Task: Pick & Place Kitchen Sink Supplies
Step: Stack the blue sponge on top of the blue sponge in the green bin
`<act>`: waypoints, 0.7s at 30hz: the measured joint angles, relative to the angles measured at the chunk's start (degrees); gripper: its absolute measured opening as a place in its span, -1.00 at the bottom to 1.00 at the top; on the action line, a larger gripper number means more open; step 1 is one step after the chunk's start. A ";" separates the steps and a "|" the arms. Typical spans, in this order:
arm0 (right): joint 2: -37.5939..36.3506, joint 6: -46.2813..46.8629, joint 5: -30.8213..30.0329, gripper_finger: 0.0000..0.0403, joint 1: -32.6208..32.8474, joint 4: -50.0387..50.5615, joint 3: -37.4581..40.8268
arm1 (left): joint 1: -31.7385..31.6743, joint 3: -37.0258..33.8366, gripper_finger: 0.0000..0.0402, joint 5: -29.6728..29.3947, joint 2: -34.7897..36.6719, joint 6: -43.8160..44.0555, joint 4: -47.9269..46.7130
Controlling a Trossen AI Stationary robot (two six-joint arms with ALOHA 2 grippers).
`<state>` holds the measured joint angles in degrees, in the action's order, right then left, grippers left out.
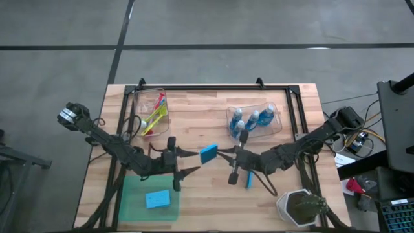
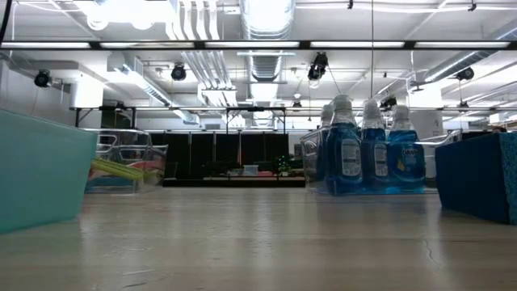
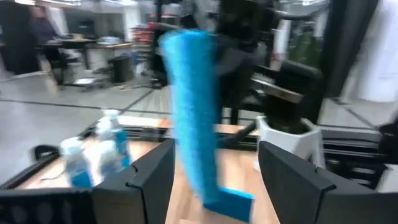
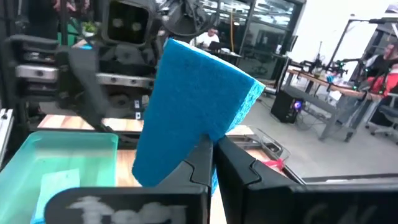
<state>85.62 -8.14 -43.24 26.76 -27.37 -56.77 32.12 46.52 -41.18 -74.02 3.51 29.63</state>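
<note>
The right gripper (image 4: 211,152) is pinched tight on a blue sponge (image 1: 208,153), holding it up over the middle of the table between the two arms. The left gripper (image 1: 187,162) faces it with fingers spread wide, one on each side of the sponge in the left wrist view, not yet touching it. It looks like a handover.

To do it well, the left arm should ease forward until the sponge sits deep between its fingers, then close squarely on the flat faces. The right should only let go once that grip is firm; a soft sponge flexes, and a grip near the edge could slip.

From there the green tray (image 1: 132,206), near the left arm, is the likely target; one sponge (image 1: 157,199) already lies in it. Another sponge (image 1: 249,180) lies on the table beside the right gripper. The bottles (image 1: 253,120) and brushes (image 1: 154,116) sit in their clear bins at the back.
</note>
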 joint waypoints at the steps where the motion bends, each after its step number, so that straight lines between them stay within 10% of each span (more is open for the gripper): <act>1: 0.00 0.26 -0.02 -0.96 -0.19 -0.12 0.00 | -0.30 0.00 0.12 1.27 -0.03 -0.03 0.30; 21: 0.00 0.44 2.65 -0.96 -0.58 -0.44 0.00 | -5.53 0.02 -0.19 3.96 -0.04 -0.21 0.78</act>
<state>85.62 -7.70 -40.60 26.17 -27.81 -56.77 26.59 46.54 -37.23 -74.06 3.30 30.41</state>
